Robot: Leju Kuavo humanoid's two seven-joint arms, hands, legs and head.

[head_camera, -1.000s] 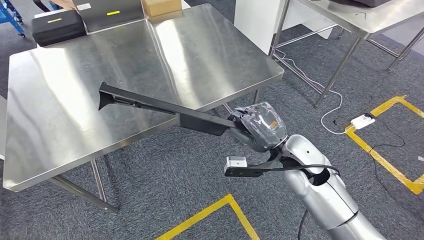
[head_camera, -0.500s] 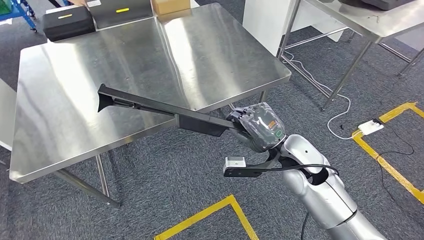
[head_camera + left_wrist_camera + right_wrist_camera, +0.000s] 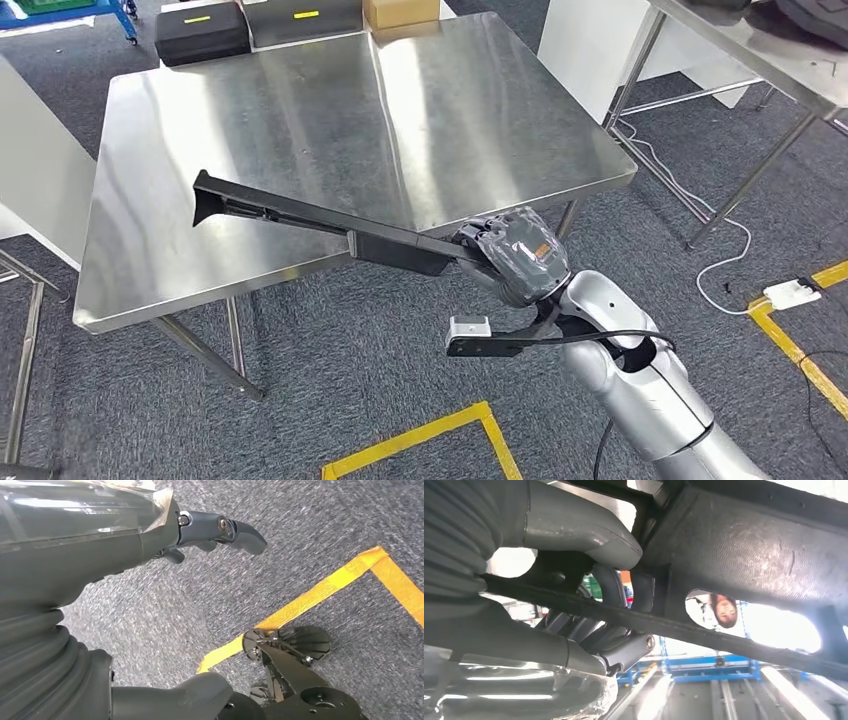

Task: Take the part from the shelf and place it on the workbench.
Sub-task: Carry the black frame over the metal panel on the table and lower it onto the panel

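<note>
Part (image 3: 320,222) — a long black bar-like piece — is held at one end by the right hand (image 3: 515,255), fingers wrapped round it; the right wrist view confirms thumb and fingers (image 3: 611,587) closed on the part. It reaches toward 10 o'clock, its far end above the workbench (image 3: 200,130) near the front edge, apparently not touching. Left hand (image 3: 100,535) hangs over the floor; it is open, its fingers extended. Carry step judged nearly complete — next comes lowering onto the steel, then release. Against the earlier frames, the whole scene has shifted rightward: camera motion, the grasp unchanged.
</note>
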